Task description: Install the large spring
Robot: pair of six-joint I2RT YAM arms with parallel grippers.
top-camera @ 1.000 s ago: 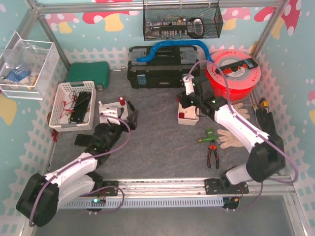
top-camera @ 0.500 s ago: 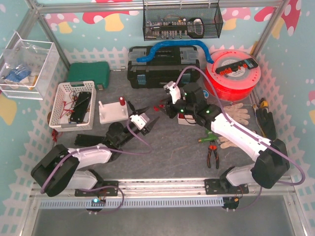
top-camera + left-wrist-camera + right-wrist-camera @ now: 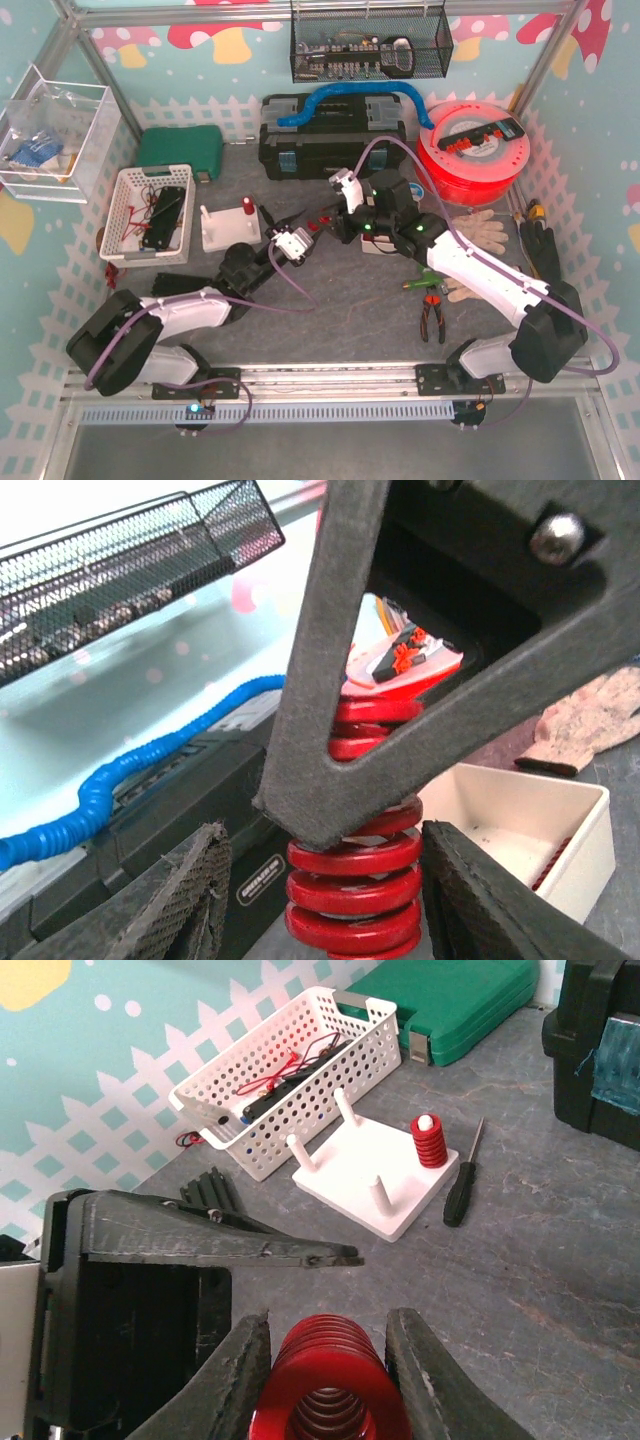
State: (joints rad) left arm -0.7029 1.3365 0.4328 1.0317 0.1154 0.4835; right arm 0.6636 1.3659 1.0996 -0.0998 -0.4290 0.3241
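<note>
The large spring (image 3: 328,1385), bright red with ribbed turns, is held above the table in my right gripper (image 3: 328,1355), which is shut on it. In the top view both grippers meet mid-table, the spring (image 3: 316,222) between them. My left gripper (image 3: 328,905) stands open around the spring's (image 3: 352,880) free end. Its right pad (image 3: 475,900) sits against the coils, and the left pad (image 3: 185,905) is still a gap away. A dark finger (image 3: 420,730) of the right gripper crosses in front of the spring. The white peg base (image 3: 375,1185) lies beyond, one short red spring (image 3: 429,1140) on a peg.
A black screwdriver (image 3: 462,1180) lies beside the peg base. A white basket (image 3: 148,213) and a green case (image 3: 182,152) sit at the left. A small white tray (image 3: 545,820), the black toolbox (image 3: 330,140), a red reel (image 3: 475,150), gloves (image 3: 478,235) and pliers (image 3: 432,315) are to the right.
The right arm carried the spring left from the white tray to mid-table. The left arm swung from the peg base to meet it, and its jaws narrowed around the spring.
</note>
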